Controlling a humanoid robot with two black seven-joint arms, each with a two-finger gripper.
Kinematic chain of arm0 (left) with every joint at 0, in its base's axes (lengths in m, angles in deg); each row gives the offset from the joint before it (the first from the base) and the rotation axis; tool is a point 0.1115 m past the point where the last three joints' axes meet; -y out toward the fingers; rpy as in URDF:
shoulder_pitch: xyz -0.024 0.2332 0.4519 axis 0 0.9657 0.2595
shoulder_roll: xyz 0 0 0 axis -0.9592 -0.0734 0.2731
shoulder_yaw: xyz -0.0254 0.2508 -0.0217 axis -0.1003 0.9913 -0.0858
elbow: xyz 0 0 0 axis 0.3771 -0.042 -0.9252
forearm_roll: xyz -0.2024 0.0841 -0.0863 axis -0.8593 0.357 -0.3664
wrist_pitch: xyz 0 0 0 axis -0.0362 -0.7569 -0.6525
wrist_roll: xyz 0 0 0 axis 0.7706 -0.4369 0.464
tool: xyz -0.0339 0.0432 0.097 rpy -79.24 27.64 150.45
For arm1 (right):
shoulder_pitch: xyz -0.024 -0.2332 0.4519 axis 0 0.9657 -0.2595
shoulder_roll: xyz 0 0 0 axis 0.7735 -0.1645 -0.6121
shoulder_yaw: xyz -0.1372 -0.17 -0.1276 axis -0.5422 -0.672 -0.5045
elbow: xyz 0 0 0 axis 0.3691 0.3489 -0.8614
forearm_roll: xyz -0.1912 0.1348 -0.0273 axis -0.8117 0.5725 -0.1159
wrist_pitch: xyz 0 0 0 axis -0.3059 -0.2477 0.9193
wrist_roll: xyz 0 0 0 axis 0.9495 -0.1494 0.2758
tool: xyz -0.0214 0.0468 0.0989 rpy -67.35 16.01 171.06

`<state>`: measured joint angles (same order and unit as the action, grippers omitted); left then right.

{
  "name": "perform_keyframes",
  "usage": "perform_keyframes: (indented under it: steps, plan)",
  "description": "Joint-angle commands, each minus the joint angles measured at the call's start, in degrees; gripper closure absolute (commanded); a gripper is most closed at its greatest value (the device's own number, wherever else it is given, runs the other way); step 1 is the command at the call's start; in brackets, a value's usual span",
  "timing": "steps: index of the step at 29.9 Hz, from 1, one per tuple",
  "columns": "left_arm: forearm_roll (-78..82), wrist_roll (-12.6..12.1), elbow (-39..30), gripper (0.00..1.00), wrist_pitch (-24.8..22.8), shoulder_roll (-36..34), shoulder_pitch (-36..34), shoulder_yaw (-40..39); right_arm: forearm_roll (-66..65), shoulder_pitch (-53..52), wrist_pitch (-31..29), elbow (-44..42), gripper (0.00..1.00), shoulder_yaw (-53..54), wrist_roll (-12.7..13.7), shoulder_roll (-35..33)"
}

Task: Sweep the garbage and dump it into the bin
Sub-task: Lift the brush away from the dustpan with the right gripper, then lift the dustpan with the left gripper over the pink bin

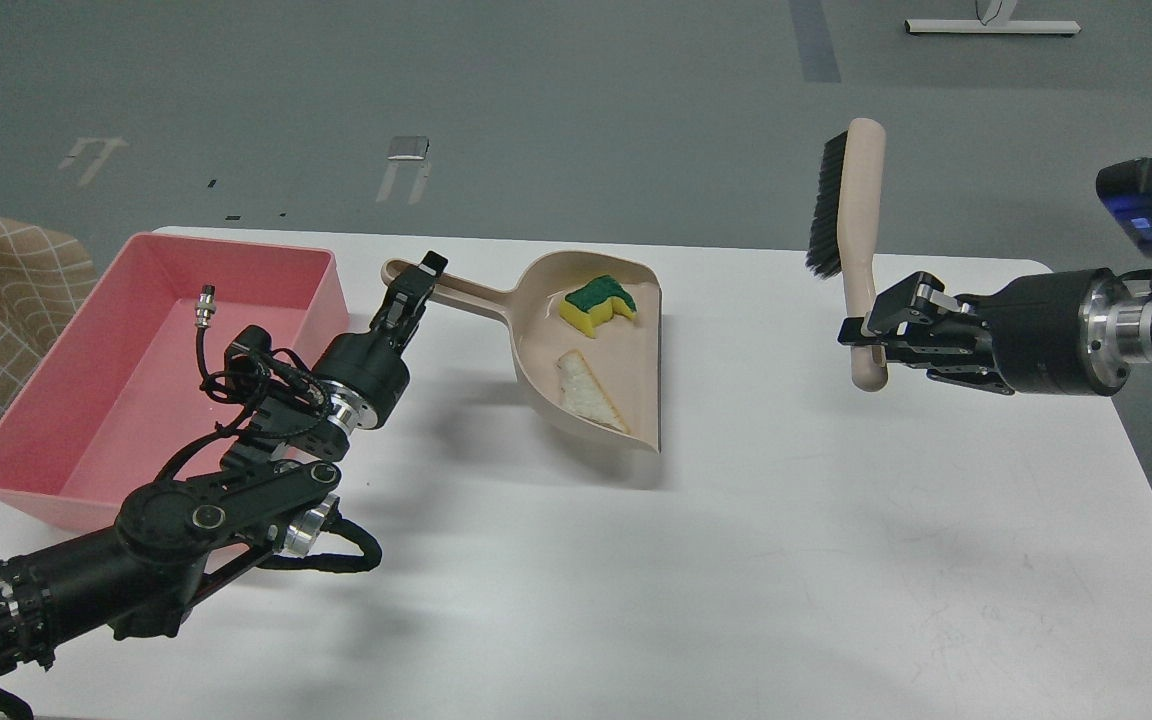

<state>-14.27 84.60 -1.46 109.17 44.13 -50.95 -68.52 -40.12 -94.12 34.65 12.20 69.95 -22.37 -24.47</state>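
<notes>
Since both scraps already lie inside the dustpan (pixel 591 350), the sweeping part of the job looks finished and the dumping part is what remains. The garbage consists of 2 pieces: a yellow spongy chunk (pixel 596 305) with a green top, resting near the back wall of the pan, and a whitish triangular bread-like slice (pixel 586 390) with a tan crust, lying closer to the pan's near side wall. The dustpan appears lifted a little above the white table (pixel 736 550), judging by the shadow spread beneath it, and its handle points left toward the pink bin (pixel 46 400). The left gripper (pixel 414 290) is closed on that handle near its far end, so this arm carries the pan. The bin sits at the table's left edge, just beside the left arm, and holds none of the garbage; only a small cable plug, looped cables and part of the wrist of the arm show over it. Well apart on the right, the right gripper (pixel 876 335) is clamped on the lower handle of the beige brush (pixel 851 230), which stands upright with its black bristles facing left, clear of the table. The next move probably calls for the left arm to carry the pan leftward over the bin's rim while keeping it level, then tip its lip downward so that both scraps slide out; tilting too early could spill them on the table.
</notes>
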Motion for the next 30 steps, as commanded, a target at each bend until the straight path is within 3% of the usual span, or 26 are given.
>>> perform_keyframes:
  steps: [1, 19, 30]
  plan:
    - [-0.88, -0.03, -1.61, 1.00, -0.01, -1.79, -0.10, -0.33, 0.09, 0.56, 0.00, -0.04, 1.00, 0.00, 0.00, -0.84]
    - [-6.69, 0.94, -12.95, 1.00, -2.17, -16.73, -1.42, -0.68, 0.00, 3.11, 0.00, -0.04, 1.00, 0.00, 0.00, -3.39]
    - [-11.52, 1.61, -14.10, 1.00, -14.64, -31.76, -1.24, -3.49, 0.00, 3.64, 0.00, -0.04, 1.00, 0.00, 0.00, -3.31]
